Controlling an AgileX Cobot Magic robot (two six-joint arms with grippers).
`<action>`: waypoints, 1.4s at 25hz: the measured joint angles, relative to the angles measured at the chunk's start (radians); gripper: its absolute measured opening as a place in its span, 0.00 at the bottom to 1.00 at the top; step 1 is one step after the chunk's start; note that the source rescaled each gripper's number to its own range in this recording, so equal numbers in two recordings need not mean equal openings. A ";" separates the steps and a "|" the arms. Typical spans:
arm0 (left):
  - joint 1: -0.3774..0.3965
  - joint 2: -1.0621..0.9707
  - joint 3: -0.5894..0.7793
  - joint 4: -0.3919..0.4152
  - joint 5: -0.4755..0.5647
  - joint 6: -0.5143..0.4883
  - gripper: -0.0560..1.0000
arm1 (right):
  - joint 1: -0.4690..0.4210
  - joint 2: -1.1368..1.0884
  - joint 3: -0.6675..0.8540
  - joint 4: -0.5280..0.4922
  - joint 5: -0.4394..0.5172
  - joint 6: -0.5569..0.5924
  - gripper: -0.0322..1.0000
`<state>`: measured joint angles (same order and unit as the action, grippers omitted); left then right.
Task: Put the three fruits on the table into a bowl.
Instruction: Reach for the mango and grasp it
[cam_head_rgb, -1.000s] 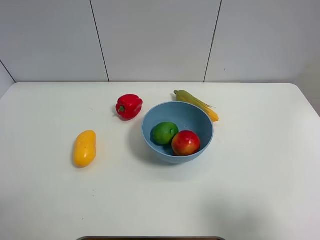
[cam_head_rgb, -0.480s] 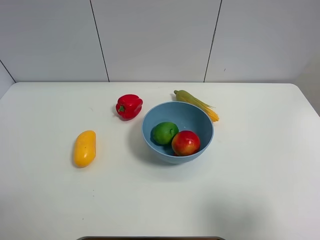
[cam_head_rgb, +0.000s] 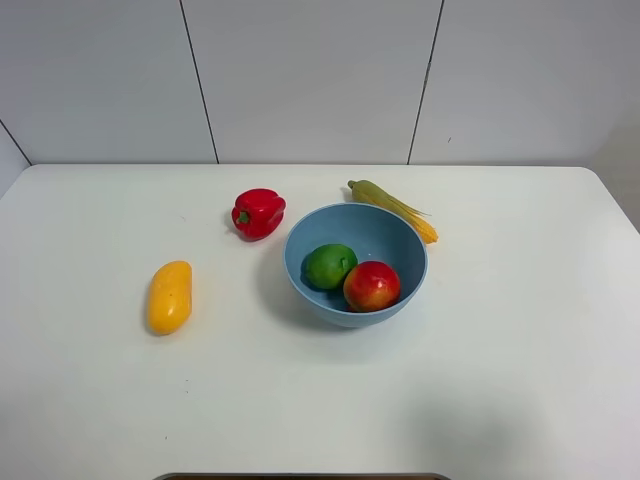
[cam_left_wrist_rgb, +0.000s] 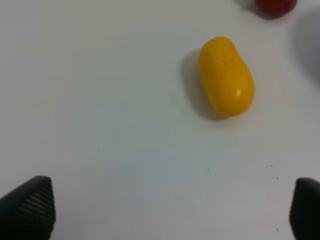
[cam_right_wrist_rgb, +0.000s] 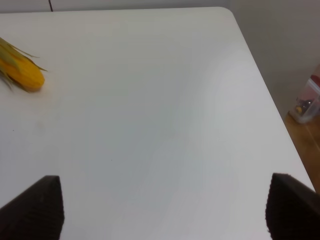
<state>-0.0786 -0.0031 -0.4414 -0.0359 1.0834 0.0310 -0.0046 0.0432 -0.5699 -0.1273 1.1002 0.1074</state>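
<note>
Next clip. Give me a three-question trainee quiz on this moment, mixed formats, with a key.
1. True or false: the mango lies on the table, outside the bowl.
2. Multiple choice: what sits inside the bowl? A) lime and pomegranate; B) mango and lime; C) only the mango.
3. Fill in: in the left wrist view, the left end effector stands ___ and holds nothing.

Key: 1 true; 2 A; 3 open.

Since the earlier pictures, nothing on the bench (cam_head_rgb: 500, 380) has moved or changed in any visible way.
</note>
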 joint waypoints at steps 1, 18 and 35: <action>0.000 0.000 0.000 0.000 0.000 0.000 0.88 | 0.000 0.000 0.000 0.000 0.000 0.000 0.48; 0.000 0.000 0.000 0.000 0.000 0.000 0.88 | 0.000 0.000 0.000 0.000 0.000 0.000 0.48; 0.000 0.610 -0.320 -0.019 -0.060 -0.002 0.88 | 0.000 0.000 0.000 0.001 0.000 0.000 0.48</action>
<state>-0.0786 0.6073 -0.7614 -0.0552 1.0231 0.0291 -0.0046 0.0432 -0.5699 -0.1265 1.1002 0.1074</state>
